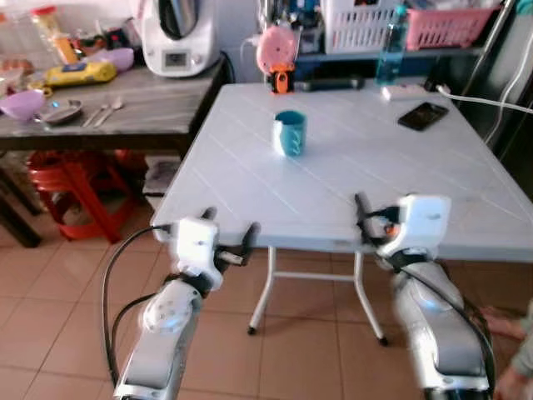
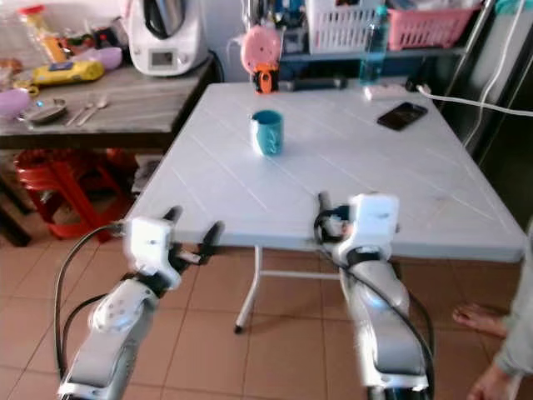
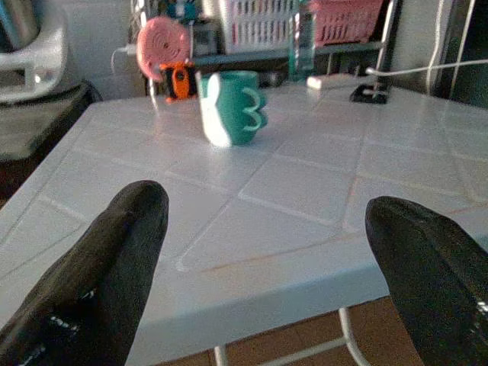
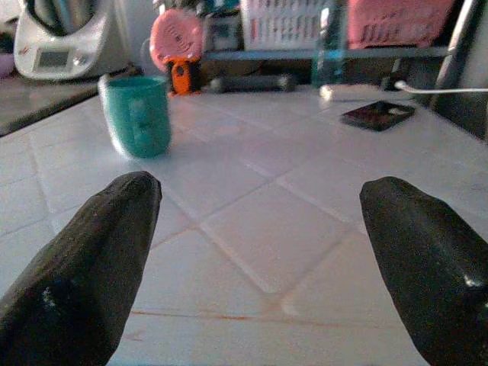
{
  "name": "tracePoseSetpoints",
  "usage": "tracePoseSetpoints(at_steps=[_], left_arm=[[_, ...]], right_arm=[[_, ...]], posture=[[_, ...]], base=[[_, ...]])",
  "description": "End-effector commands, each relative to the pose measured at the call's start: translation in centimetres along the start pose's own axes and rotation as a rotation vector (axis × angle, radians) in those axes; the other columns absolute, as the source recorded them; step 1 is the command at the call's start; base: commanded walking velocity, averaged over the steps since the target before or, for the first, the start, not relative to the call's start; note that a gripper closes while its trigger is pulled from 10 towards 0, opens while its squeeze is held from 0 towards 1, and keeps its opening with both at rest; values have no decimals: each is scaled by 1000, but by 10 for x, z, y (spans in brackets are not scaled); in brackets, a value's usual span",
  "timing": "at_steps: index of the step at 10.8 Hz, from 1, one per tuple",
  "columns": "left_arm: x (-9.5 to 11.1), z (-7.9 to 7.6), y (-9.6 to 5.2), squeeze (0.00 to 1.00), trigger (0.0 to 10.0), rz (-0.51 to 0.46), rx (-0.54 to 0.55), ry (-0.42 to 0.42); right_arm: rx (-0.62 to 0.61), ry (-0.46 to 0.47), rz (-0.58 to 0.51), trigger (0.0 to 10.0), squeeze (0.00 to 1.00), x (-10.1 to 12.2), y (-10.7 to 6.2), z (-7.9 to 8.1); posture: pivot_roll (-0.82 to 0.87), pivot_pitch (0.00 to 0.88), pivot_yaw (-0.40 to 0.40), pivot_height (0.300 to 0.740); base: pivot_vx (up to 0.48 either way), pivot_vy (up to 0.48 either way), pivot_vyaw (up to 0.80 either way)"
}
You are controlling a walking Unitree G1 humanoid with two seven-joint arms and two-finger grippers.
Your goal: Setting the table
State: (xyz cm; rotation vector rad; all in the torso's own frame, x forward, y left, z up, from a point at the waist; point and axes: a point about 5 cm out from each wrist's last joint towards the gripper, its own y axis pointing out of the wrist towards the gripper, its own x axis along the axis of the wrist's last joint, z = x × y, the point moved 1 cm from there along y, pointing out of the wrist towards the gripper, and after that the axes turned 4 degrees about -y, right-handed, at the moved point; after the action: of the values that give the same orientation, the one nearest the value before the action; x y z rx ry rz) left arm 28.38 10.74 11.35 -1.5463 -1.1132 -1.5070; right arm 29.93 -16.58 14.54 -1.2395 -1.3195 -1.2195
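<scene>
A teal mug stands upright near the middle of the white folding table. Both my grippers are raised at the table's near edge, well short of the mug. The left gripper is open at the near left corner, empty between its fingers. The right gripper is open over the near edge, its fingers wide apart and empty. On the dark side table to the left lie a purple bowl, a small metal dish and spoons.
A black phone, a blue bottle and an orange tape measure sit at the white table's far side. A red stool stands under the side table. A person's foot is on the tiled floor at right.
</scene>
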Motion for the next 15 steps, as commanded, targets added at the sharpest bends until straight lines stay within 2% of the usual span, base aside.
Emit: tracePoseSetpoints(at_steps=[1, 9, 15], left_arm=[[4, 7, -3, 0, 10000, -11, 2, 8], [5, 3, -4, 0, 10000, -12, -54, -4], [4, 1, -5, 0, 10000, -12, -70, -11]], right_arm=[[21, 10, -15, 10000, 0, 4, 2, 8], [20, 8, -9, 10000, 0, 3, 2, 10], [15, 5, -7, 10000, 0, 2, 1, 9]], posture=[[-29, 0, 73, 740], [-28, 0, 78, 740], [-34, 0, 80, 740]], base=[[0, 0, 0], [0, 0, 0], [291, 0, 0]])
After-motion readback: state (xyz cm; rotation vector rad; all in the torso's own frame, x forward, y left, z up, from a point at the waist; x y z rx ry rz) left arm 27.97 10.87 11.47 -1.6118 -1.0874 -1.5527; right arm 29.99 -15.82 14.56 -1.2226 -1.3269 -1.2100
